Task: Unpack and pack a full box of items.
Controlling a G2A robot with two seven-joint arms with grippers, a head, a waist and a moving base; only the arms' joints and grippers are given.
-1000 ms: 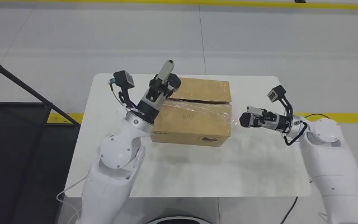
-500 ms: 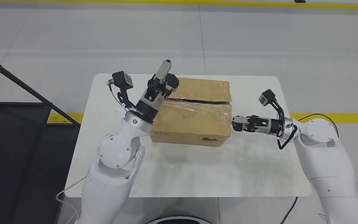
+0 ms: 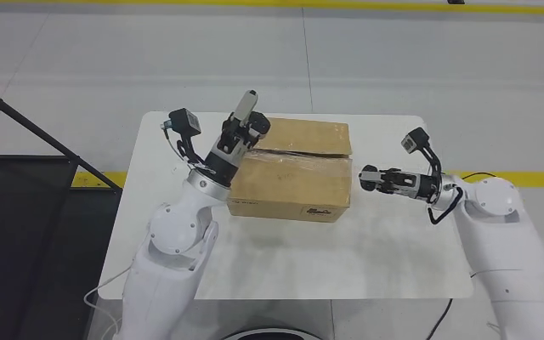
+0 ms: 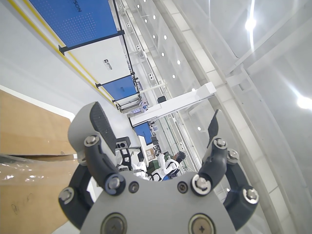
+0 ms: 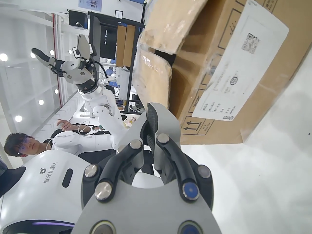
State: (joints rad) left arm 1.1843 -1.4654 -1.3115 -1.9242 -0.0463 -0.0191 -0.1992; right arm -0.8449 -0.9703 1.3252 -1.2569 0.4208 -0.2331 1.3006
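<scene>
A brown cardboard box [image 3: 293, 170] with closed top flaps and clear tape along its seam lies in the middle of the white table [image 3: 382, 255]. My left gripper [image 3: 253, 115] is raised above the box's left end, pointing upward; its jaws stand open with nothing between them, as the left wrist view [image 4: 156, 122] also shows, with the box [image 4: 29, 127] off to one side. My right gripper [image 3: 365, 178] is just off the box's right end, shut on nothing. In the right wrist view its fingertips [image 5: 151, 113] are pressed together close to the labelled end of the box [image 5: 219, 62], beside the slightly gaping flap seam.
The table has bare surface in front of the box [image 3: 323, 255] and to its right. A dark panel [image 3: 42, 238] stands on the floor left of the table. The other arm's open gripper [image 5: 61, 57] appears far off in the right wrist view.
My right gripper pushed in to the box's right end, then drew back a little. The left arm barely moved.
</scene>
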